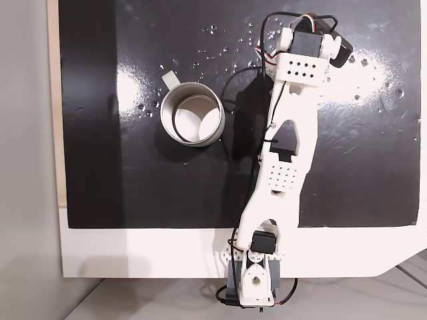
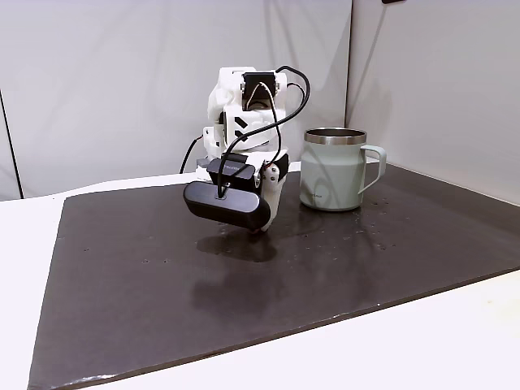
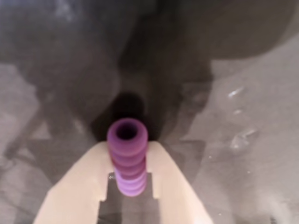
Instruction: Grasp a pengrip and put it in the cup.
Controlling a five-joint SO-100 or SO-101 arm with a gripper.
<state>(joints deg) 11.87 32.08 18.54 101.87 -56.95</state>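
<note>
Pengrip [image 3: 127,161] sits lower centre of wrist view, pinched upright between the narrowly closed gripper [image 3: 127,186] fingers, open end toward camera, apparently held low over the dark mat [image 2: 162,268], with cup [image 1: 192,114] waiting upper left in a fixed view.

Bright overhead glare on mat [image 1: 133,87] (wrist view blurred).

Wrist view: pengrip [image 3: 127,161] blurred, jaws cut off below.
</note>
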